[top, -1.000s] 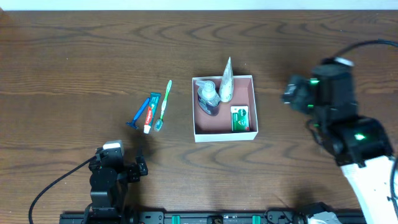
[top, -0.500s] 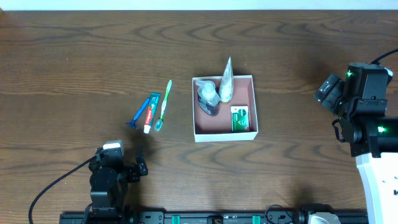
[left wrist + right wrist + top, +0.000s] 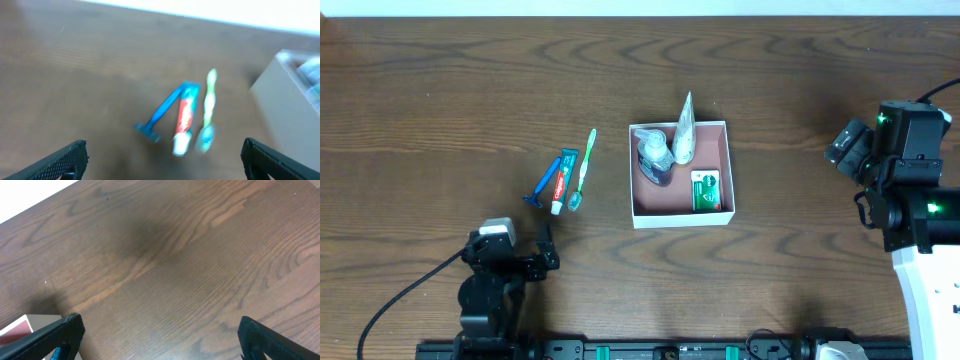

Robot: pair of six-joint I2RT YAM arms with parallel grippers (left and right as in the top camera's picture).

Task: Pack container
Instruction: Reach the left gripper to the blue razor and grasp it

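Note:
The container [image 3: 681,219] is a square white box with a pink inside at the table's middle. It holds a clear bottle [image 3: 653,157], a white tube [image 3: 684,130] and a green box [image 3: 706,190]. A blue razor [image 3: 542,183], a toothpaste tube [image 3: 562,180] and a green toothbrush [image 3: 584,168] lie on the table left of it. They also show blurred in the left wrist view: razor [image 3: 162,112], toothpaste [image 3: 184,120], toothbrush [image 3: 209,110]. My left gripper [image 3: 508,258] [image 3: 162,160] is open and empty, below these items. My right gripper [image 3: 850,150] [image 3: 160,340] is open and empty, well right of the container.
The dark wooden table [image 3: 440,90] runs to a white strip at the far edge. The container's white wall [image 3: 290,100] shows at the right of the left wrist view, and its corner [image 3: 20,325] at the lower left of the right wrist view.
My right arm drew back to the right, away from the container, then held still. My left arm shifted slightly at the front left. The items have not moved.

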